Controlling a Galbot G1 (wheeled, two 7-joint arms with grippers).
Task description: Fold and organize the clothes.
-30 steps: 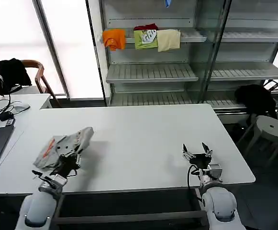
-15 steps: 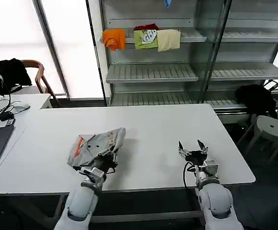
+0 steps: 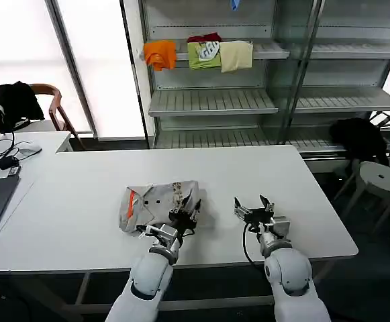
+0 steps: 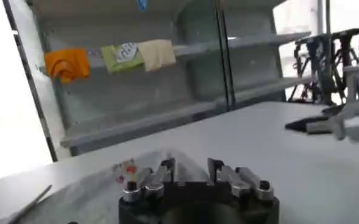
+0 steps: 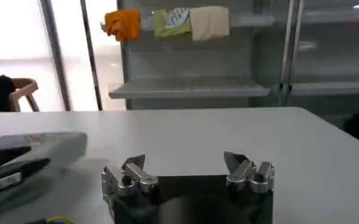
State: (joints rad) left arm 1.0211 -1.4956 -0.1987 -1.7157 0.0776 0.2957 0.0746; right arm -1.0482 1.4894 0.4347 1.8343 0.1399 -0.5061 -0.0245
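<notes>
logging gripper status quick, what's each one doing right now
Left gripper: closed on the near edge of the grey shirt.
Right gripper: open, empty, above the table.

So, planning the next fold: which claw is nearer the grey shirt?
Left. The left claw sits at the grey shirt's near edge; the right claw hovers open, apart, beside it.

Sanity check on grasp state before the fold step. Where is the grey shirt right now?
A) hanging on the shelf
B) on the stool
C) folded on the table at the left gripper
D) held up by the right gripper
C. The grey shirt lies folded on the white table with the left gripper at its near edge; the right gripper is open and apart from it.
</notes>
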